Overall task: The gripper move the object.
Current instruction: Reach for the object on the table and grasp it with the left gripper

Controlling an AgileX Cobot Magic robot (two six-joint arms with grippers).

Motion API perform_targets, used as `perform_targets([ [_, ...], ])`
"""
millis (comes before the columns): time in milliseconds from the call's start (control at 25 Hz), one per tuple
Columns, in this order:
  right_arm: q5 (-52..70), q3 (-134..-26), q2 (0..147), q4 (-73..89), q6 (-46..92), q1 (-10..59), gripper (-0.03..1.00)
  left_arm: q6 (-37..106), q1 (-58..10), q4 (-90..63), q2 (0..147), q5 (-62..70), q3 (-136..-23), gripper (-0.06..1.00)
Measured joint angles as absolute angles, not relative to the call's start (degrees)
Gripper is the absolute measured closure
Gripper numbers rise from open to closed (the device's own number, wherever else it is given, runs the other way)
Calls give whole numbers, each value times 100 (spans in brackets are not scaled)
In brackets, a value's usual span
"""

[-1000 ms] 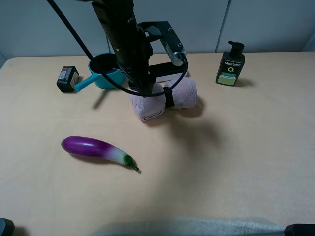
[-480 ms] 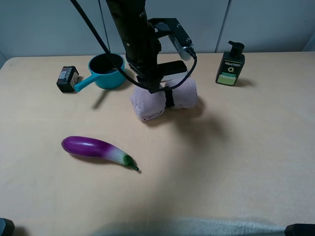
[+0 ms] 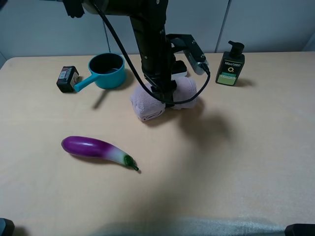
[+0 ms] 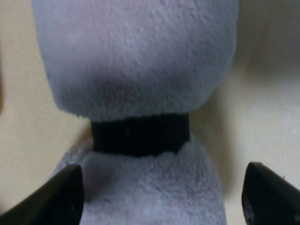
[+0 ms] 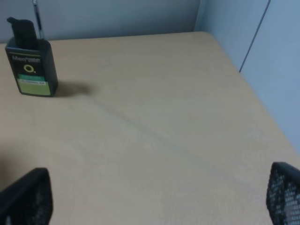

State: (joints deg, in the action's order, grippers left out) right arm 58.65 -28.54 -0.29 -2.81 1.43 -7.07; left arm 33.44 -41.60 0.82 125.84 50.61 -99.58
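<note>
The towel [image 3: 145, 104] lies on its side just toward 12 o'clock of the counter's [image 3: 236, 162] middle, cinched by its black band [image 4: 140, 136]. I have the left gripper [image 4: 164, 199] down over it. In the wrist view its fingers [image 4: 61, 197] are spread wide, one on each side of the roll just short of the band. Nothing is clamped yet, and I cannot tell whether the tips touch the pile.

As I read it, the approach is done. The close, the lift and the carry are all left, and the towel rests flat on the counter, so no move has begun.

The right gripper [image 5: 154, 197] hangs over bare counter well off toward 3 o'clock. Its fingers [image 5: 26, 199] are also wide apart and hold nothing.

Room around the towel is uneven:

- **10 o'clock:** the pan [image 3: 106, 69] is near, its handle pointing away, with a small black box [image 3: 66, 78] beyond it.
- **2 o'clock:** the bottle [image 3: 230, 66] stands a little apart.
- **12 o'clock:** the back edge of the counter is close behind.
- **7 o'clock:** the eggplant [image 3: 96, 147] lies well apart.

The widest free stretch runs from 3 to 6 o'clock, so I judge that the safest way to carry. The risks are the left arm's cable draping over the roll, and the soft towel sagging out of a grip taken off the band.
</note>
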Motion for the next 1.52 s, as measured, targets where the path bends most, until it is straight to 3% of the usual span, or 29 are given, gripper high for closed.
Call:
perform_targets([
  [1520,5865,-2854,-29,-281,143,-707,27,3296,-4099,421,13225,4876,-10356,18],
])
